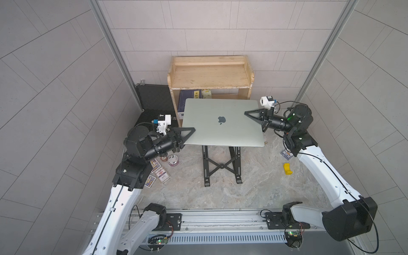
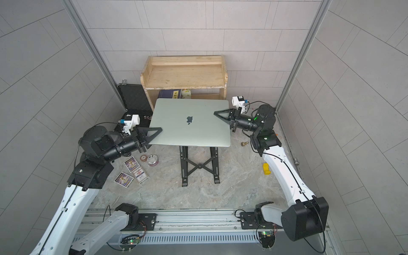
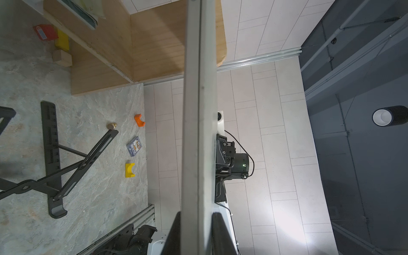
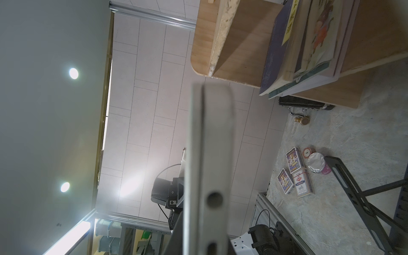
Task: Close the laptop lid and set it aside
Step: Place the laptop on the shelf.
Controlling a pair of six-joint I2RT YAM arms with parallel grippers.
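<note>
**Hazard: Slippage and Collision During Transfer**

The left pincer [image 1: 192,129] is clenched on the laptop [image 1: 220,136] at its 8 o'clock edge. The right pincer [image 1: 246,113] is clenched on the 2 o'clock edge. The laptop lid [image 2: 176,114] is shut, logo upward. The laptop is located over the folding stand [image 1: 220,165] at the centre of the bench [image 1: 254,187]; whether it rests there cannot be told. Only narrow strips of smooth aluminium are pinched, and diagonally, so slippage or twisting is judged likely if the arms are moved unequally. The wooden shelf [image 1: 209,75] at 12 o'clock and the briefcase [image 1: 154,99] at 10 o'clock could be struck.
</note>
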